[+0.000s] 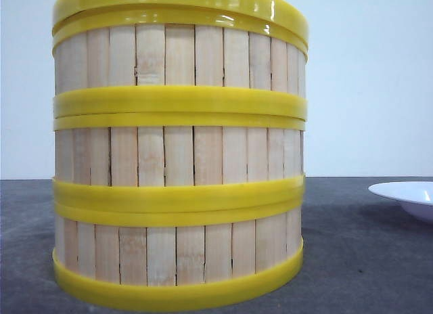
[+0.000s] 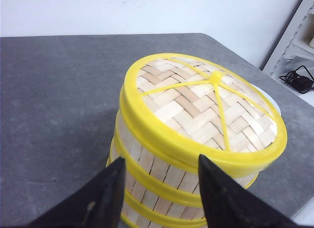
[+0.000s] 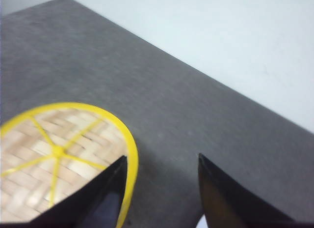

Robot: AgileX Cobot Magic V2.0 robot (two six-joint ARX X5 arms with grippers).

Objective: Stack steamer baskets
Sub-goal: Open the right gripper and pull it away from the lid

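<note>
3 stacked steamer baskets [image 1: 178, 158], lid [image 2: 206, 107] on top; plate [image 1: 406, 195] nearby; both grippers released.

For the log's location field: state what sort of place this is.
Probably a lab or test room, not a kitchen: a bare grey table, a plain white wall, and a shelf with a black cable beside the stacked steamer baskets.

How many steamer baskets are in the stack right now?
3: bottom basket on the table, middle basket on it, top basket under the lid. None visible elsewhere.
</note>
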